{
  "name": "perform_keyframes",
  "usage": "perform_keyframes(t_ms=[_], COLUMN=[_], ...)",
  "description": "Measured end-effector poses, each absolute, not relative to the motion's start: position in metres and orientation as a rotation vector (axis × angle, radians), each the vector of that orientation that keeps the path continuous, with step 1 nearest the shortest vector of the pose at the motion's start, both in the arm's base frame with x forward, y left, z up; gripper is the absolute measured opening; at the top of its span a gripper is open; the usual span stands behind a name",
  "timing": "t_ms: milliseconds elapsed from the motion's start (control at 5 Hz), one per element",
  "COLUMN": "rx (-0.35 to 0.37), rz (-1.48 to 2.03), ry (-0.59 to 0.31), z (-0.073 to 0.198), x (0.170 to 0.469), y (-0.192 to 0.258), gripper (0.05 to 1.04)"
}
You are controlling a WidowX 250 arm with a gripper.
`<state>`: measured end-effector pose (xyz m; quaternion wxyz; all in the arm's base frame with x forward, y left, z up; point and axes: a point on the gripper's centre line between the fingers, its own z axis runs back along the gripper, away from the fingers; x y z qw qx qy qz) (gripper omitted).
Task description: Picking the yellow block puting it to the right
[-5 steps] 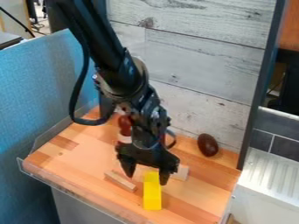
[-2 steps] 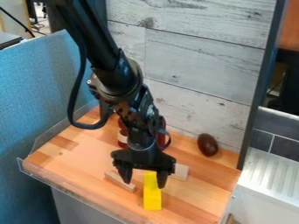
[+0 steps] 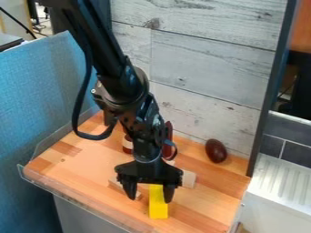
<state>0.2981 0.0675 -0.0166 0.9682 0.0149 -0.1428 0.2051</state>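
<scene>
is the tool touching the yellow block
Cannot tell: in the camera view, the tool has one finger overlapping the edge of the yellow block, hiding any contact or gap.

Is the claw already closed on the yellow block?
No, the claw is open, its fingers spread wide with a visible gap between one of them and the yellow block.

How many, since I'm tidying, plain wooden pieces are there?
2: strip left of the yellow block, partly covered; pale block behind it, rightward. The arm may hide more.
</scene>
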Motion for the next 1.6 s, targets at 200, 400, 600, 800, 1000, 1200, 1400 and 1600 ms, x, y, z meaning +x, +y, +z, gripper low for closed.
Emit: perform_keyframes(t_ms=[200,400,600,800,1000,1200,1400,1600], rx=[0.034,0.037,0.035,0.012,-0.029,-0.067,-0.07,-0.066], rz=[0.435,0.458,0.465,0.461,0.387,0.338,0.306,0.298], ry=[-0.283,-0.264,-0.265,-0.246,-0.245,-0.258,-0.287,-0.309], z=[-0.021,-0.028,-0.026,-0.025,-0.009,0.007,0.017,0.019], x=[0.305,0.311,0.317,0.317,0.32,0.329,0.342,0.356], y=[0.067,0.067,0.067,0.062,0.049,0.043,0.044,0.046], gripper=[1.0,0.945,0.651,0.504,0.504,0.504,0.504,0.504])
